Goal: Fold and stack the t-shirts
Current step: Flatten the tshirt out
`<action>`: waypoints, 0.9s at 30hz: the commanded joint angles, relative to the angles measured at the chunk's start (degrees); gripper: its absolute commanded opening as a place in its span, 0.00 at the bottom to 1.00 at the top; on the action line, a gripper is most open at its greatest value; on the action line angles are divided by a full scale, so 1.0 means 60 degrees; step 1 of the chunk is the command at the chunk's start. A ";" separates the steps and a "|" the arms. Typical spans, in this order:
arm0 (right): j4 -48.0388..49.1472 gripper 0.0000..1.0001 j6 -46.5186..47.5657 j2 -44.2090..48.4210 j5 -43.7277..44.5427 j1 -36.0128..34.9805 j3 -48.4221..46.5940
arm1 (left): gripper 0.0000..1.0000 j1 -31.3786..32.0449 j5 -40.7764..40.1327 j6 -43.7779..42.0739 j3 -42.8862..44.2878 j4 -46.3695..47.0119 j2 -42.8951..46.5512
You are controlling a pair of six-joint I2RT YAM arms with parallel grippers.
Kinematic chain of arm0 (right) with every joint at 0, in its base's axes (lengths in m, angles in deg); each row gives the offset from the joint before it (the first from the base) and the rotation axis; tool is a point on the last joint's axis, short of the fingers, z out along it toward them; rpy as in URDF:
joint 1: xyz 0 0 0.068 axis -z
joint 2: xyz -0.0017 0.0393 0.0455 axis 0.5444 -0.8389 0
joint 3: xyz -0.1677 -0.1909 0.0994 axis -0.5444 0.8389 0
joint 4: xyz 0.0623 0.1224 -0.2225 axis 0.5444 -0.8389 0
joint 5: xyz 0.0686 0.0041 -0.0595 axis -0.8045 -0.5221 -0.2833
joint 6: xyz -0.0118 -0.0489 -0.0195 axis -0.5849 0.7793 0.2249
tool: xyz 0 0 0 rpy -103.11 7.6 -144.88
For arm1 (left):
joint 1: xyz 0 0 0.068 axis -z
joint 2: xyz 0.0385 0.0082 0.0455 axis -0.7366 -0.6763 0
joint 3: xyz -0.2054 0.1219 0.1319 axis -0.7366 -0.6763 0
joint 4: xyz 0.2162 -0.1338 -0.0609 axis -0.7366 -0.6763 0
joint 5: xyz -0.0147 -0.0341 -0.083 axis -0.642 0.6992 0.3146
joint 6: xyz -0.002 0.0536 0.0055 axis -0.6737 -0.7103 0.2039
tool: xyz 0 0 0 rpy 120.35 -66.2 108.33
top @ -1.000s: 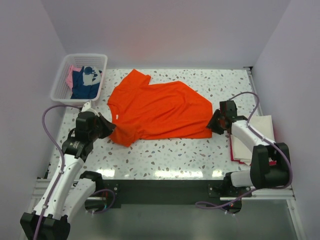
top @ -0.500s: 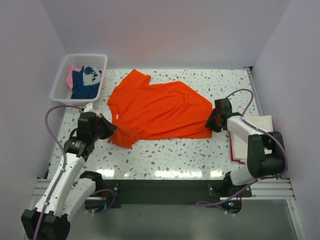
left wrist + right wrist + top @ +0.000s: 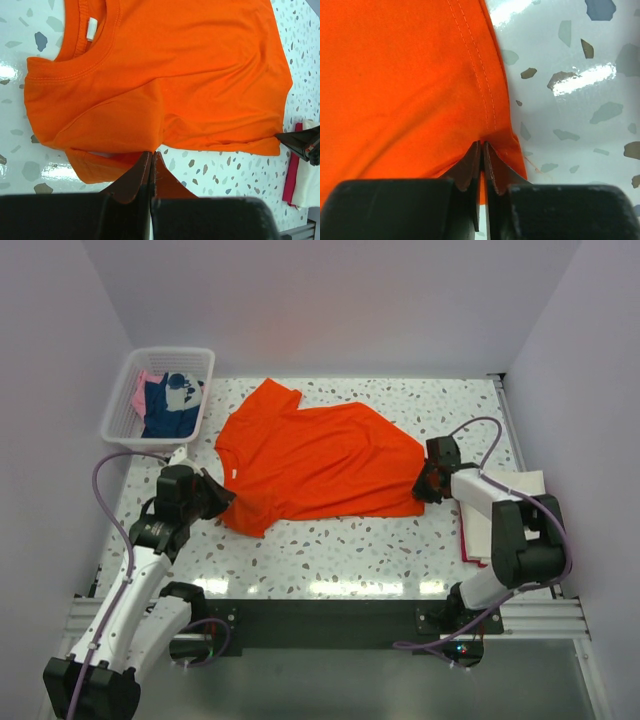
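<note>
**Top external.** Orange t-shirt (image 3: 320, 460): spread between the arms, its near-left part held up off the table, collar to the left, hem to the right. Left gripper (image 3: 220, 498): at the near sleeve. Right gripper (image 3: 424, 488): at the near hem corner. Basket (image 3: 118, 412): far left, holding navy and pink shirts. Folded stack (image 3: 522, 492): cream-white over red, at the right edge and partly under the right arm.

**Left wrist.** Fingers (image 3: 134, 176) are pressed together with a tuck of sleeve cloth clamped between them. The neck label (image 3: 91, 28) shows inside the collar.

**Right wrist.** Fingers (image 3: 466, 171) are closed on the hem corner, and the stitched seam runs straight into the pinch.

**Handling note.** The step looks like a lengthwise fold, with the near edge going over toward the far edge. Raise both corners together and level, keep the cloth taut between them, and lay it down so the edges meet without a ridge.

**Not determinable.**
- Whether each pinch holds one layer or both.
- How the near sleeve lies — it is bunched beneath the left fingers.
- How many shirts the stack holds.
- The full contents of the basket.
</note>
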 commanded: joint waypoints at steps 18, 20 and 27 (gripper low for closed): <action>-0.2295 0.06 -0.0828 0.5660 -0.0637 -0.0046 0.2548 | 0.00 -0.0074 -0.0690 0.1734 -0.0261 -0.1587 0.1852; -0.2471 0.11 -0.1091 0.5982 -0.0740 -0.0046 0.2754 | 0.00 -0.0074 -0.1041 0.1837 -0.0070 -0.1911 0.1955; -0.3116 0.59 -0.1327 0.7009 -0.0770 -0.0046 0.2945 | 0.00 -0.0074 -0.0881 0.1954 -0.0201 -0.2220 0.2410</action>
